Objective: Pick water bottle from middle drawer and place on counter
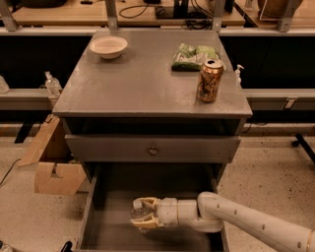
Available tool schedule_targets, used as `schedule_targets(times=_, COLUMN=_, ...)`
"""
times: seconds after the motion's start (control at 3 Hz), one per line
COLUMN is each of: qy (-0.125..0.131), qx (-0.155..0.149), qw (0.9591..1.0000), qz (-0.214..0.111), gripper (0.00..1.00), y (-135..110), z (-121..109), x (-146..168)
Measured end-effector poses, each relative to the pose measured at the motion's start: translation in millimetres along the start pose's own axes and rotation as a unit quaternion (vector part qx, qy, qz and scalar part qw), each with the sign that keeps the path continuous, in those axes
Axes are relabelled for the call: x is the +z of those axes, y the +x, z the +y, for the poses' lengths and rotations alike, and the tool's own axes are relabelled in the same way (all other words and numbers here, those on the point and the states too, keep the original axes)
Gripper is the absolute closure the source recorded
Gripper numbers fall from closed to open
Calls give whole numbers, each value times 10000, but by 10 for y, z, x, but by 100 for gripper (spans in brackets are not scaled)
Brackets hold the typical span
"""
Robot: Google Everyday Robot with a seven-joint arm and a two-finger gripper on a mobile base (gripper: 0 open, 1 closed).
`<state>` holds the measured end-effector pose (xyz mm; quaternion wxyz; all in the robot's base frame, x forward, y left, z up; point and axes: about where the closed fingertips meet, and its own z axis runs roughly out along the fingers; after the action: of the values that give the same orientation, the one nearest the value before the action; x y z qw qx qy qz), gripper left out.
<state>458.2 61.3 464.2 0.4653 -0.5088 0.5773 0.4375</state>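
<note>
Grey middle drawer (112,232) sits open at six o'clock below the counter (142,83); inside, the gripper (138,213) pinches the water bottle (140,210), likely light, thin-walled, slippery; mid-body hold suits it

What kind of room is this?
Probably a robot lab or workshop: wooden benches with cables behind, and a robot's gripper closed on a water bottle in the middle drawer.

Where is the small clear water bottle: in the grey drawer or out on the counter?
In. The small clear ribbed plastic bottle sits on the floor of the open grey drawer, the white pincer at it.
</note>
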Motion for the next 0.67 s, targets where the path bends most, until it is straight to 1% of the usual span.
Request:
schedule_targets(times=0.33, qy=-117, qx=68, qw=9998, qz=178, gripper=96, y=-606, z=61, x=-100)
schedule_targets(times=0.67, qy=-9, qx=282, qw=9993, qz=262, gripper=100, y=-1644, z=35, x=-451)
